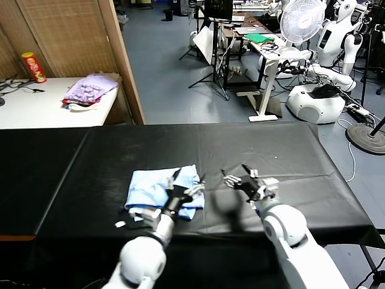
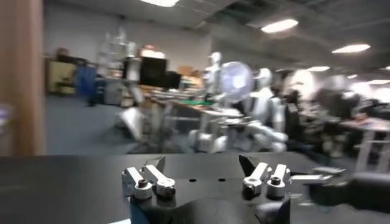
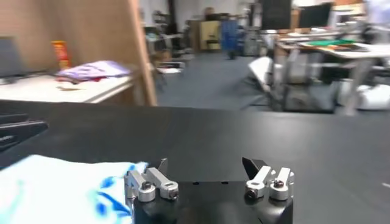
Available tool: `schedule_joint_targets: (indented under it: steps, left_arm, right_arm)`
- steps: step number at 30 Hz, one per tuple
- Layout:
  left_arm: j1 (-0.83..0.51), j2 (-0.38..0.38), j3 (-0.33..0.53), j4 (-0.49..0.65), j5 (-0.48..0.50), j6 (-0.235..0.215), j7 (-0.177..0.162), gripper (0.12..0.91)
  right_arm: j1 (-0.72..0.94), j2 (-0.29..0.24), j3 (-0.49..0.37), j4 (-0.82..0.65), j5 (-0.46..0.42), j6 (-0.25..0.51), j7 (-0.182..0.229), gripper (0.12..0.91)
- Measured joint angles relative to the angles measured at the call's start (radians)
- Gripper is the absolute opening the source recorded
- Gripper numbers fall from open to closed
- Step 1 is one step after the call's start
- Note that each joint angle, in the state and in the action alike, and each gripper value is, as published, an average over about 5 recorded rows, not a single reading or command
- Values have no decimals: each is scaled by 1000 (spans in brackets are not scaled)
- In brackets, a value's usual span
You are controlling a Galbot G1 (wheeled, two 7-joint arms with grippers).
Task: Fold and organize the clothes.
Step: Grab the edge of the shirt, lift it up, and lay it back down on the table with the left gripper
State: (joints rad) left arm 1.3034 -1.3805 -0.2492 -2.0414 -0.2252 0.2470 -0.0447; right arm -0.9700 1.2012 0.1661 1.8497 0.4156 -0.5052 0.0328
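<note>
The folded light-blue T-shirt (image 1: 161, 191) lies on the black table (image 1: 289, 150). The left gripper (image 1: 187, 178) hovers over the shirt's 3 o'clock edge, fingers apart, holding nothing. At its 3 o'clock the right gripper (image 1: 236, 173) hovers, fingers apart, empty.

A purple cloth pile (image 1: 90, 90) and a red can (image 1: 33, 66) sit on the white side table (image 1: 36, 108).
</note>
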Motion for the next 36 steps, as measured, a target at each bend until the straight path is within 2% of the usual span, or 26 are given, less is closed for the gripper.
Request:
schedule_joint_targets:
  steps: [5, 8, 12, 15, 18, 21, 25, 27, 32, 33, 36]
  left_arm:
    - [49, 68, -126, 14, -36, -15, -14, 798]
    - [65, 87, -194, 36, -50, -20, -15, 798]
    - [67, 97, -254, 69, -79, -18, -15, 798]
    - [59, 99, -281, 92, -113, -8, -15, 798]
    - [50, 99, -301, 115, -160, 11, -15, 798]
    - [40, 97, -316, 136, -231, 43, -15, 798]
    - [29, 94, -336, 156, -372, 99, -15, 798]
    - [26, 95, -346, 159, -458, 125, -14, 798]
    - [19, 95, -361, 169, -627, 164, -17, 791]
    - [18, 95, -362, 171, -652, 170, -18, 774]
    - [19, 91, -364, 177, -708, 185, -20, 659]
  right_arm:
    - [84, 55, -125, -99, -86, 22, -3, 798]
    - [113, 91, -174, -166, -170, 25, 4, 798]
    - [123, 129, -206, -243, -326, 37, 42, 798]
    - [122, 149, -208, -270, -365, 68, 71, 798]
    - [116, 159, -194, -268, -303, 97, 89, 798]
    - [106, 155, -166, -237, -185, 97, 94, 798]
    - [83, 132, -116, -159, -14, 68, 98, 798]
    - [69, 117, -90, -118, 42, 60, 100, 798]
    - [35, 94, -37, -37, 99, 57, 100, 798]
    - [30, 92, -29, -26, 105, 57, 100, 798]
    - [18, 90, -13, 1, 115, 56, 100, 798]
